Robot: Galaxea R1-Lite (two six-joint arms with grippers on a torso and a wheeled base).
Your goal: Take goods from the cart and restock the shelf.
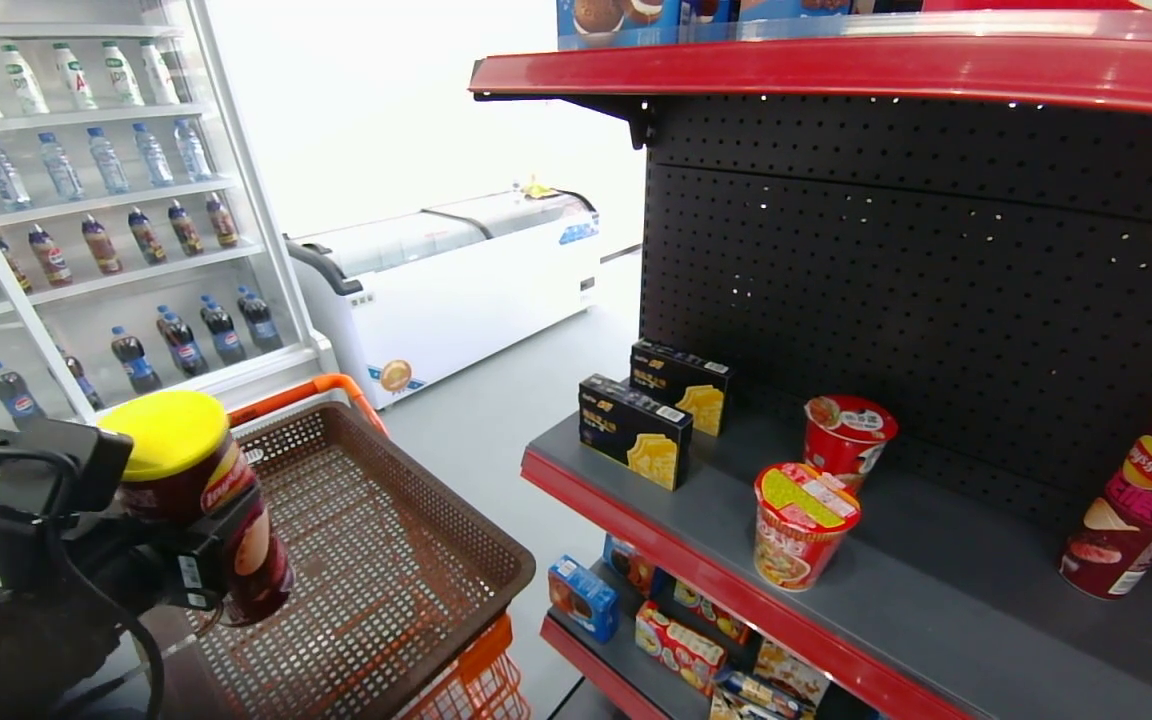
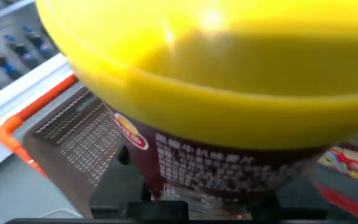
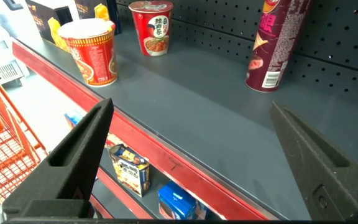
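My left gripper [image 1: 208,572] is shut on a dark red chip can [image 1: 241,500] with a yellow lid [image 1: 166,430], held upright over the brown cart basket [image 1: 386,520]. In the left wrist view the can [image 2: 216,168] and its lid [image 2: 216,68] loom close above the gripper [image 2: 185,208]. A matching chip can [image 1: 1136,500] stands on the grey shelf [image 1: 936,610], far right. My right gripper [image 3: 191,109] hangs open in front of that shelf [image 3: 197,118], nothing between its fingers [image 3: 86,143], the shelved can [image 3: 278,43] beyond it.
Two cup noodles [image 1: 804,525] [image 1: 846,440] and two black boxes [image 1: 634,430] [image 1: 681,385] occupy the shelf's left half. A lower shelf [image 1: 676,640] holds boxed goods. A red-edged upper shelf [image 1: 836,60] overhangs. A drinks cooler [image 1: 86,200] and a chest freezer [image 1: 456,280] stand behind.
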